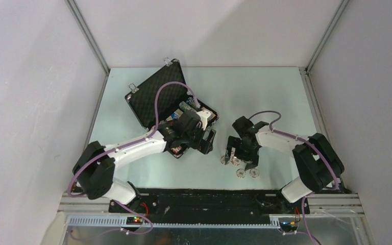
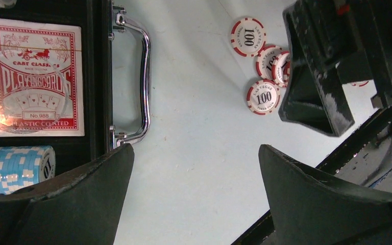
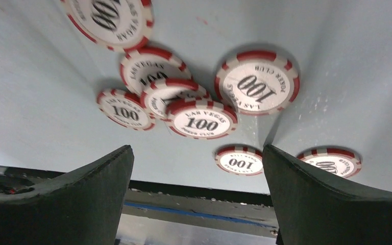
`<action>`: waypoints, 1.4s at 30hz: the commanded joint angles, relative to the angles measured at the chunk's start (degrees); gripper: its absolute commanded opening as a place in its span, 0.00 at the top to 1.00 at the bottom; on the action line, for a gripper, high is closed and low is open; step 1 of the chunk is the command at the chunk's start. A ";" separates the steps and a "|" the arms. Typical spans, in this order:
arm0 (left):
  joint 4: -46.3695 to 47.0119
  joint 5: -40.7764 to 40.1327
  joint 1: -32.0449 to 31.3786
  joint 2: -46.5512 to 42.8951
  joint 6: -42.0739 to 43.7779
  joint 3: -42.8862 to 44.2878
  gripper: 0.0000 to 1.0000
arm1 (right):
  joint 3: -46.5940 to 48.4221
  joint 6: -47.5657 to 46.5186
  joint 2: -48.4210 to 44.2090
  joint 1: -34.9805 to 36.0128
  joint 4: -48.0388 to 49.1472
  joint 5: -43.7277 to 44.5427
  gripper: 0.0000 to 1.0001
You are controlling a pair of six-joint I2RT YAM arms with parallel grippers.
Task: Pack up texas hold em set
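Note:
The black case lies open at the back left, its silver handle facing the table's middle. Inside it are a red card deck and a row of light blue chips. My left gripper hangs open over bare table just outside the handle, holding nothing. Several red-and-white "100" poker chips lie loose near the front edge, some overlapping. My right gripper stands open just above them, with nothing between its fingers.
The table's front edge and the black base rail run close in front of the loose chips. The two grippers are close together, the right gripper's fingers showing in the left wrist view. Grey walls enclose the table on three sides.

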 commanded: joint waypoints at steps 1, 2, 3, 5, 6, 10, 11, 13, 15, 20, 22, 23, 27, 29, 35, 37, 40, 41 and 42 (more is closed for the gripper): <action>1.62 0.06 -0.37 -1.21 -1.10 -0.46 0.01 | 2.67 2.97 -0.80 -1.46 3.52 3.15 0.00; 1.80 0.05 -0.40 -1.20 -1.10 -0.42 0.01 | 3.52 4.58 -0.66 -2.06 2.85 3.77 0.00; 1.89 0.04 -0.37 -1.07 -1.10 -0.37 0.01 | 4.14 5.42 0.32 -2.41 1.08 4.00 0.00; 2.03 -0.01 -0.38 -0.83 -1.18 -0.13 0.01 | 6.38 8.66 2.87 -3.35 -2.11 4.36 0.00; 2.15 0.01 -0.35 -0.79 -1.19 -0.07 0.01 | 7.91 9.35 3.68 -3.65 -3.21 4.44 0.00; 2.46 -0.16 -0.41 -0.56 -1.36 0.01 0.01 | 9.65 15.22 7.05 -3.75 -6.59 3.27 0.00; 2.48 -0.24 -0.41 -0.57 -1.36 -0.01 0.01 | 9.62 17.29 7.13 -3.77 -6.80 2.74 0.00; 2.59 -0.56 -0.36 -0.76 -1.37 -0.04 0.01 | 9.68 20.46 6.99 -3.75 -7.15 2.28 0.00; 2.71 -0.75 -0.32 -1.09 -1.30 -0.15 0.01 | 9.69 22.79 6.76 -3.82 -7.14 1.59 0.00; 3.07 -1.18 -0.25 -1.92 -0.71 -0.26 0.00 | 8.16 27.32 6.17 -4.00 -6.93 0.01 0.00; 3.43 -1.27 -0.22 -2.19 -0.53 -0.49 0.00 | 7.10 28.65 6.40 -4.11 -5.80 -0.31 0.00; 3.68 -1.10 -0.13 -2.30 -0.43 -0.69 0.00 | 6.56 29.06 6.76 -4.09 -5.32 -0.41 0.00; 4.54 -0.71 0.24 -2.68 -0.05 -1.33 0.00 | 5.28 32.28 7.25 -4.41 -3.46 -0.68 0.01; 4.80 -0.43 0.59 -2.60 0.24 -1.39 0.00 | 4.80 34.40 7.20 -4.61 -3.22 -0.50 0.00; 5.65 1.00 1.37 -2.27 0.83 -1.60 0.00 | 4.67 39.13 7.23 -5.91 -3.93 1.53 0.00; 5.89 1.37 1.61 -2.29 1.09 -1.62 0.00 | 4.63 39.44 7.84 -6.41 -3.75 1.44 0.00; 6.22 1.84 1.96 -2.16 1.38 -1.64 0.00 | 4.72 39.42 8.60 -6.66 -3.61 1.55 0.00; 6.30 1.86 2.09 -2.20 1.46 -1.68 0.00 | 4.79 39.34 8.74 -6.72 -3.81 1.74 0.00; 6.42 1.94 2.15 -2.15 1.58 -1.69 0.00 | 4.97 39.33 9.00 -6.67 -3.93 1.85 0.01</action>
